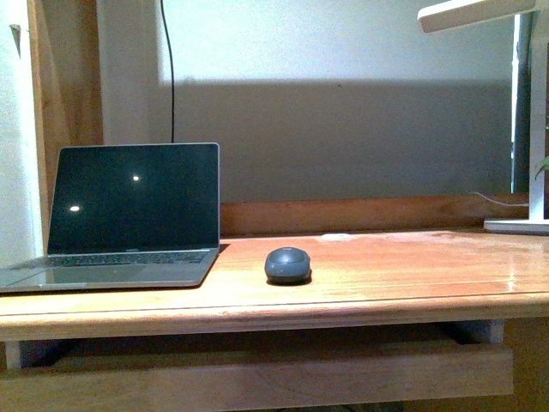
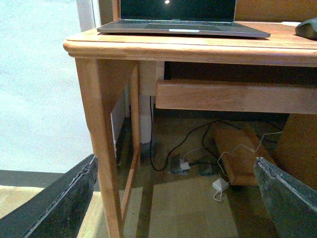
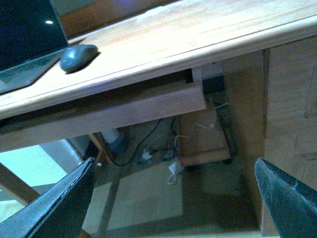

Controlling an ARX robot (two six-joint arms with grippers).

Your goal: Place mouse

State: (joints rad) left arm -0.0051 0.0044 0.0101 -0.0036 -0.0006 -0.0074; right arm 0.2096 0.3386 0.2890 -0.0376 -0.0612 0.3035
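The mouse [image 1: 287, 264] sits beside the laptop [image 1: 129, 219] (screen dark); both end effectors spread, empty.

Mouse [image 1: 287, 264]: small, dark grey, rounded; flat on wooden worktop [image 1: 386, 275], just right of laptop [image 1: 129, 219], apparently untouched; logo indiscernible.

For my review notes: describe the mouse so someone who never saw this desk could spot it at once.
On the wooden desk, look just right of the open laptop. The mouse sits there alone: small, dark grey, rounded, far smaller than the laptop.
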